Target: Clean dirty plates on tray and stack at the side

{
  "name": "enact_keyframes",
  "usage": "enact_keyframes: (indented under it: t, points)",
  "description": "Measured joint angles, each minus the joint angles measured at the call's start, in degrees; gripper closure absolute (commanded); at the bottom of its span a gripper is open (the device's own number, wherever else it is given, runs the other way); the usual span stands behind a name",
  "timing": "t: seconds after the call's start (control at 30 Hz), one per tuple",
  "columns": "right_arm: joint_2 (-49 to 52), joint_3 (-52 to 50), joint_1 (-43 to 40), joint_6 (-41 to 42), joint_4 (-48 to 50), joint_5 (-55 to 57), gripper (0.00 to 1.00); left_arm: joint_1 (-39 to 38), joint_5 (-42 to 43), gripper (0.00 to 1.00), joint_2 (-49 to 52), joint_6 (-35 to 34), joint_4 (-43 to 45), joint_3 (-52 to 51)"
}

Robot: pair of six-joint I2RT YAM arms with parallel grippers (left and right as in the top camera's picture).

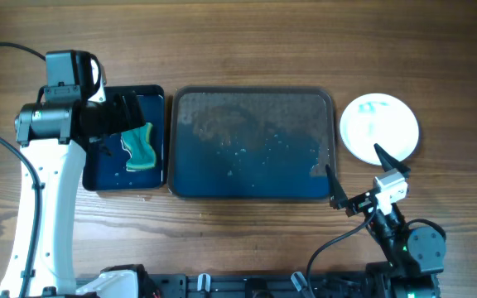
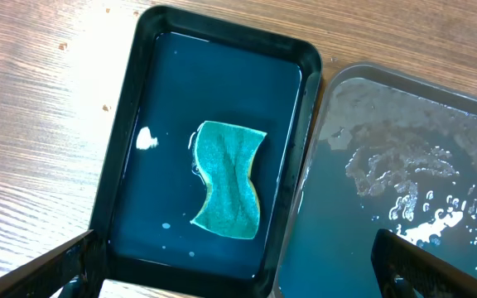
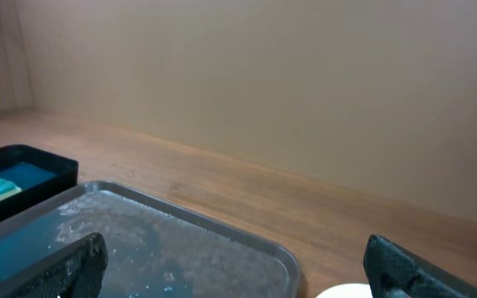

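The dark grey-blue tray (image 1: 185, 186) lies mid-table, holding only a wet film and foam; no plate is on it. A white round plate (image 1: 379, 127) with faint blue marks sits on the wood right of the tray; I cannot tell whether others lie under it. My right gripper (image 1: 352, 157) is open and empty, high between the tray's right edge and the plate; the right wrist view shows the tray corner (image 3: 280, 258) and a sliver of plate (image 3: 346, 291). My left gripper (image 1: 122, 120) hangs open and empty above the black tub.
The black tub (image 1: 93, 178) left of the tray holds blue water and a green sponge (image 1: 141, 147); the sponge (image 2: 228, 180) lies flat in the tub's middle. Tub and tray (image 2: 437, 273) almost touch. Bare wooden table surrounds them. A pale wall stands behind.
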Motion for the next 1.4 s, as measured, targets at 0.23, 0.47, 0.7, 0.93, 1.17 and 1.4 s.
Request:
enact_keyframes:
  t: [0.23,0.47,0.7,0.93,1.17,1.4]
  points:
    - [-0.31,-5.07,0.0,0.42,4.87,-0.02,0.0,0.0,-0.02,0.0,0.0,0.0,0.02,0.0]
    - [-0.31,-5.25,0.0,0.42,2.6,0.22,0.0,0.0,-0.02,0.0,0.0,0.0,0.02,0.0]
    - [-0.31,-5.25,0.0,0.42,2.62,0.22,0.0,0.0,0.0,0.0,0.0,0.0,0.02,0.0]
    - [-0.31,-5.25,0.0,0.42,2.62,0.22,0.0,0.0,-0.02,0.0,0.0,0.0,0.02,0.0]
    - [-0.31,-5.25,0.0,0.42,2.62,0.22,0.0,0.0,-0.07,0.0,-0.04,0.02,-1.25,0.0]
    - [-0.28,-5.25,0.0,0.42,2.62,0.22,0.0,-0.68,-0.74,0.0,-10.8,0.07,4.0,-4.5]
